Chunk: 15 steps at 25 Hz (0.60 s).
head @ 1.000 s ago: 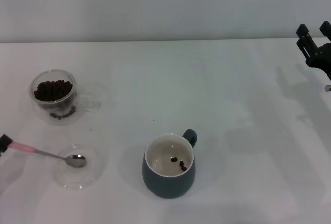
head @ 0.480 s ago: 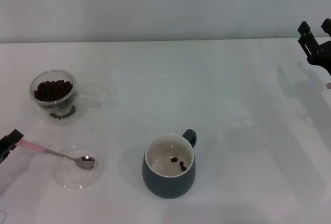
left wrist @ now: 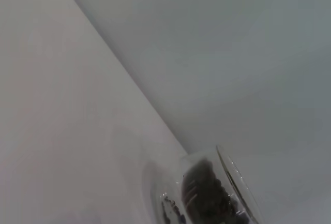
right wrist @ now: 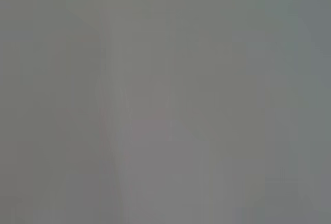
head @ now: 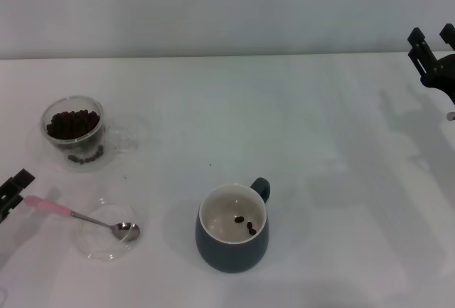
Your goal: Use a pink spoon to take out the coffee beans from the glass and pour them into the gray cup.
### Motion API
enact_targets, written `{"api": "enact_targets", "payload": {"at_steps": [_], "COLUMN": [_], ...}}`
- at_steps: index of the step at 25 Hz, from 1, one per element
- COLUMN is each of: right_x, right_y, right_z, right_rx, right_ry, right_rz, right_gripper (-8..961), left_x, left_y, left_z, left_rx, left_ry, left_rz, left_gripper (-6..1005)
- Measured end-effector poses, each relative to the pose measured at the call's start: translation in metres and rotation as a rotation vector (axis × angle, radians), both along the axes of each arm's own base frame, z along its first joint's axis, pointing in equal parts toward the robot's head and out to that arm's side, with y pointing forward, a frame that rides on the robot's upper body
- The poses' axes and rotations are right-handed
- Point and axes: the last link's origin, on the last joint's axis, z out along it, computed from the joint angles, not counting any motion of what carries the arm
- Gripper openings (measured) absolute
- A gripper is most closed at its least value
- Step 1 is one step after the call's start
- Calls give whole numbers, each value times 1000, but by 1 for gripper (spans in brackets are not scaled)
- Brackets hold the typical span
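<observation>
At the far left of the head view the left gripper [head: 13, 188] sat at the frame's edge with its jaws open and just clear of the handle end of the pink spoon [head: 78, 217], though most of the gripper lay out of view. The spoon slanted down toward the right, its metal bowl resting in the shallow clear dish [head: 106, 231] on the white counter [head: 213, 109], apparently with no beans in it. Behind the dish stood the glass [head: 74, 131], its heap of coffee beans [head: 71, 123] dark inside; the left wrist view also caught the glass [left wrist: 217, 193] close by. Further right, near the middle, stood the gray cup [head: 233, 228], with only a few beans on its pale floor, but with the spoon set back on the dish the job seemed nearly done. The right gripper [head: 432, 55] hung idle at the far right, well apart, its jaws spread. The risk from here looked plain: the narrow glass could be nudged over by a careless move of the gripper.
</observation>
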Motion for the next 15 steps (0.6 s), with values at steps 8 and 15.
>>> {"api": "enact_targets", "payload": {"at_steps": [8,15], "right_x": [0,1], "right_y": [0,0], "right_z": [0,2], "right_rx": [0,14], "right_ry": [0,8], "right_rz": [1,-9], "right_gripper": [613,613], "left_x": [-17,-38], "left_y": [-17,-29], "left_z": [29,74], "left_rx": [93,308], "left_ry": [39,225], "left_rz": [32,57], "left_gripper": [866,882]}}
